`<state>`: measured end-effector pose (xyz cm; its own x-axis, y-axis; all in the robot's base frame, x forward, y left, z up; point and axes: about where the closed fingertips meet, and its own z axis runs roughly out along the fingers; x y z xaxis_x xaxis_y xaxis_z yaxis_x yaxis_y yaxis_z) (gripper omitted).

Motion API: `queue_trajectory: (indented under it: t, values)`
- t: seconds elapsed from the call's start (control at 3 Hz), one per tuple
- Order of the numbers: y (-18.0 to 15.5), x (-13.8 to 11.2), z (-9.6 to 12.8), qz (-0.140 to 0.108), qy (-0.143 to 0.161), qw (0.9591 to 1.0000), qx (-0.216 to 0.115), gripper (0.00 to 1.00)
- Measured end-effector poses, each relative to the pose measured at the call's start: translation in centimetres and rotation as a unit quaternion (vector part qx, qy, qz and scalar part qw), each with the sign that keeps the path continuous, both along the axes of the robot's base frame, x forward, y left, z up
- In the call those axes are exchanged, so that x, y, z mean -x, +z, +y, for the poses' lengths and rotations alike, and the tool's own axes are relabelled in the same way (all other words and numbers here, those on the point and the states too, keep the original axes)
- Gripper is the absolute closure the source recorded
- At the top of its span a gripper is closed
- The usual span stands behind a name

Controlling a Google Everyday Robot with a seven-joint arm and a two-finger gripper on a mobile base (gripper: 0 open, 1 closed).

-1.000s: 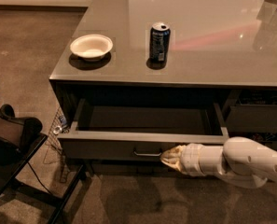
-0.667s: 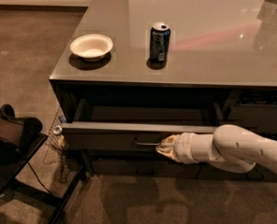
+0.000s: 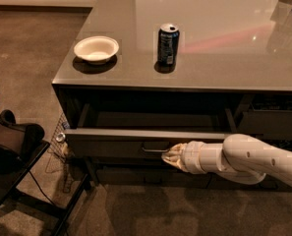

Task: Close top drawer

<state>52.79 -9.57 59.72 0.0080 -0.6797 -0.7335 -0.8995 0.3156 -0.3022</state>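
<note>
One cam: high, angled down at glossy grey tabletop and wide dark grey top drawer, close; white gripper at its front, lower centre.

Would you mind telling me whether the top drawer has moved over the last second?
Yes. The top drawer has slid inward under the tabletop, narrowing its opening; the hand is at its front.

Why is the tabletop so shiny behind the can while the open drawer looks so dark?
Camera view: room light glares off the glossy tabletop behind the can; the tabletop's overhang shades the top drawer, leaving its inside dim; the gripper sits at the drawer's front by the handle.
</note>
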Motion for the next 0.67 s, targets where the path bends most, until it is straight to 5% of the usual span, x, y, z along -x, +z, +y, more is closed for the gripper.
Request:
queue_trajectory:
  t: [0.67]
  values:
    - [-0.71,-2.19,0.19,-0.013,-0.004,0.9997,-0.018,1.0]
